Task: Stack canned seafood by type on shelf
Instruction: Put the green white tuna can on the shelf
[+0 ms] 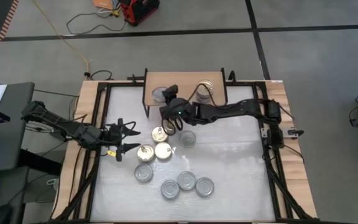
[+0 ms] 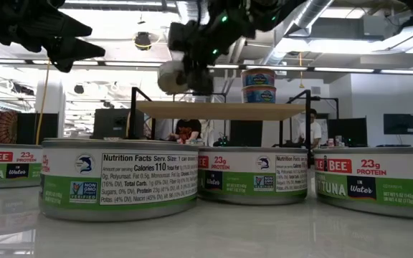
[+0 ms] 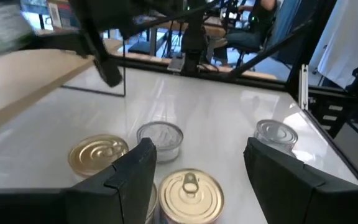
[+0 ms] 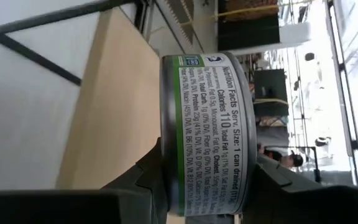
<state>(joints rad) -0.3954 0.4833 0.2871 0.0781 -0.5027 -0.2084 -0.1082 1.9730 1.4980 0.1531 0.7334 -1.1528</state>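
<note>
The shelf is a light-wood board on black legs at the table's far edge. Two tins stand stacked on its right part. My right gripper is over the shelf's left part, shut on a green-labelled tin. My left gripper is open and hangs above a gold pull-tab tin without touching it. More gold tins and silver-lidded tins rest on their bases on the white tabletop. My right gripper pinches the tin by its two flat ends, one finger against one end and the other finger against the opposite end. The fingers reach in about level from the table's right. The tin is lifted clear above the shelf board.
Several silver tins sit in a cluster toward the table's near edge. Big tuna tins fill the front of the low view. Black frame rails run along the table's sides. People sit in the room beyond.
</note>
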